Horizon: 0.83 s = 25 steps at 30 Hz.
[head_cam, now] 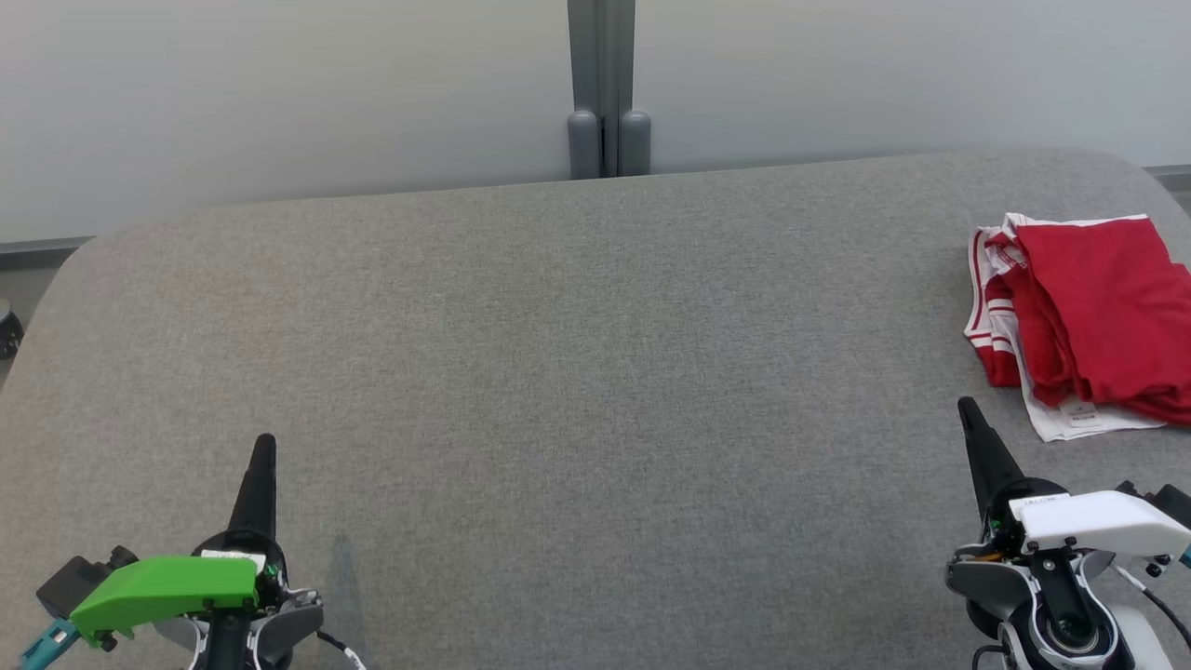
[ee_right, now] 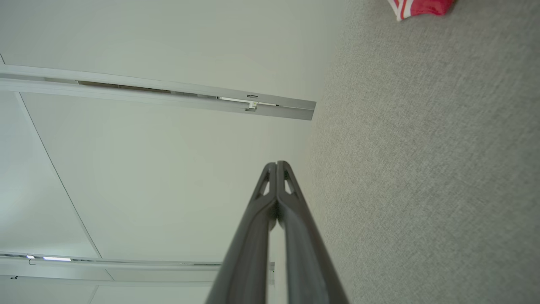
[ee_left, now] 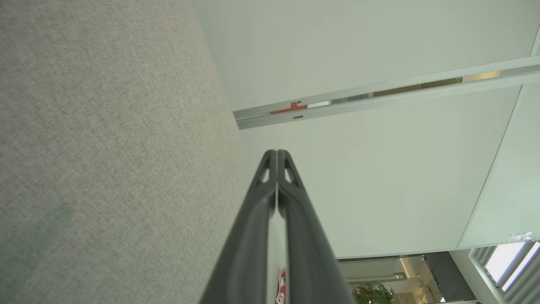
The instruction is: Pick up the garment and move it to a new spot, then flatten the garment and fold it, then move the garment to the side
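The left gripper [head_cam: 264, 448], behind it a green cover [head_cam: 163, 586], hovers over the near left of the grey cloth-topped table [head_cam: 595, 372], its two dark fingers pressed together on nothing. A grey post [head_cam: 605, 93] stands behind the table's far edge. Over the table's near right, the right gripper [head_cam: 968, 411] is likewise closed and empty. The red, white-trimmed garment [head_cam: 1098, 307] lies folded at the table's right edge, the writing on its white label [head_cam: 1079, 415] too small to read.
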Motion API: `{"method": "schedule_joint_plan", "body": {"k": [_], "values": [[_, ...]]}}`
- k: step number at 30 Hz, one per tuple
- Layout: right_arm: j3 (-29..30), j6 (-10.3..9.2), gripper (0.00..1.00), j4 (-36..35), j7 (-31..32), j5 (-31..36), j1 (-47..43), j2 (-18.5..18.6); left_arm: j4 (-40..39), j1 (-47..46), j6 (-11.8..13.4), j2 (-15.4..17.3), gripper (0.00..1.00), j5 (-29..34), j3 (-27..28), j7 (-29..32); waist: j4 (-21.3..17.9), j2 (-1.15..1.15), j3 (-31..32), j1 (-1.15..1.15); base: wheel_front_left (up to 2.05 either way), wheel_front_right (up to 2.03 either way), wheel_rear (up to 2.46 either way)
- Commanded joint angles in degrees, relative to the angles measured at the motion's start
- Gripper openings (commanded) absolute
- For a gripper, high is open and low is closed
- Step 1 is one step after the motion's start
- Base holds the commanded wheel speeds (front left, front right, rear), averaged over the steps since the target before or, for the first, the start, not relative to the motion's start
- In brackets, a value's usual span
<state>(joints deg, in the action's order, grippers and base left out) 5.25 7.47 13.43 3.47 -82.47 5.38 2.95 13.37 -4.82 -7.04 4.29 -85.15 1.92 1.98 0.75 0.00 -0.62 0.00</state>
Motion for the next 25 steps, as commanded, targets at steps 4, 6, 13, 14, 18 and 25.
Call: {"method": "schedule_joint_plan", "body": {"k": [4,6,13,14,18,25], "values": [[0.4,0.04,0.0,0.1,0.8,-2.4,0.9,0.3,0.1,-1.3,-0.3,0.2,0.0,-2.2,0.8,0.8,-0.1,0.0,0.1,0.0,0.0,0.0,0.0],[0.4,0.04,0.0,0.1,1.1,-3.3,1.0,0.3,0.1,-1.3,-0.4,0.2,0.0,-2.9,1.0,1.0,-0.2,0.0,0.1,0.0,0.0,0.0,0.0],[0.7,0.04,0.0,0.4,1.8,-6.0,1.0,0.3,0.4,-1.4,-0.5,0.1,0.0,-5.2,1.7,1.9,-0.4,0.0,0.2,0.0,0.0,0.0,0.0],[0.7,0.04,0.0,0.4,2.0,-6.4,1.0,0.3,0.4,-1.4,-0.5,0.1,0.0,-5.6,1.8,2.0,-0.4,0.0,0.2,0.0,0.0,0.0,0.0],[0.9,0.04,0.0,0.5,2.4,-7.9,1.0,0.3,0.5,-1.5,-0.5,0.1,0.0,-6.9,2.3,2.5,-0.5,0.0,0.3,0.0,0.0,0.0,0.0],[1.1,0.04,0.0,0.7,3.0,-10.3,1.0,0.2,0.7,-1.7,-0.6,0.0,0.0,-8.9,3.0,3.1,-0.7,0.0,0.4,0.0,0.0,0.0,0.0]]}}
